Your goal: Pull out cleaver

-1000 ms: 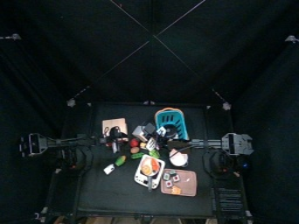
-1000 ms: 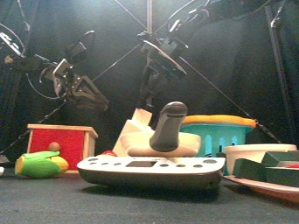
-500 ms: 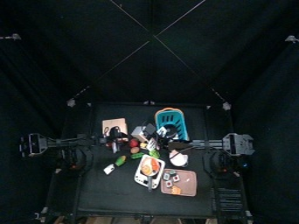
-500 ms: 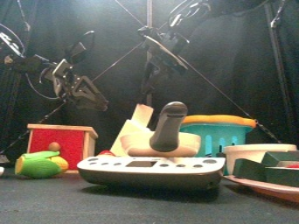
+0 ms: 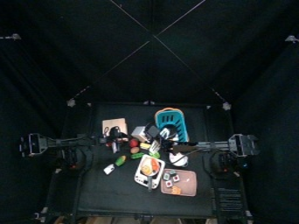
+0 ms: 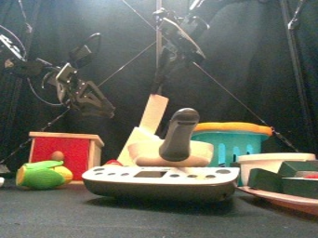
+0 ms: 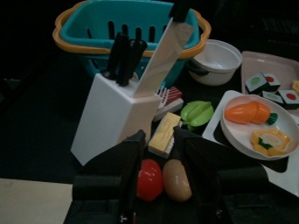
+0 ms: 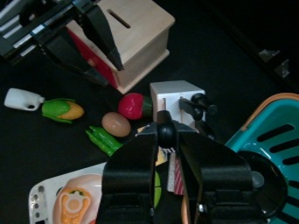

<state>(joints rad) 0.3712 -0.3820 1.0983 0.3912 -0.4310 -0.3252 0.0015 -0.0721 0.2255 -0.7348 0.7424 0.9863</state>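
Top view: the knife block (image 5: 145, 134) stands near the middle of the table (image 5: 87, 188), just left of the teal basket (image 5: 170, 116), with the plates toward the front edge. The 2 arms are too small here to read their grips.

Front view: the cleaver (image 6: 151, 112) blade rises pale and tilted above the block, behind a white scale (image 6: 162, 179) at the front edge. The left gripper (image 6: 89, 93) hangs toward the left edge, away from it.

Left wrist view: the cleaver (image 7: 167, 55) is mostly out, its tip still in the white block (image 7: 114, 110); the left claw is released, holding nothing.

Right wrist view: the right gripper (image 8: 166, 138) is clenched around the cleaver's handle, directly above the block (image 8: 177, 96).

Judging by this, the extraction is nearly done. The next move calls for lifting along the slot's line until the tip clears, without tipping the block.
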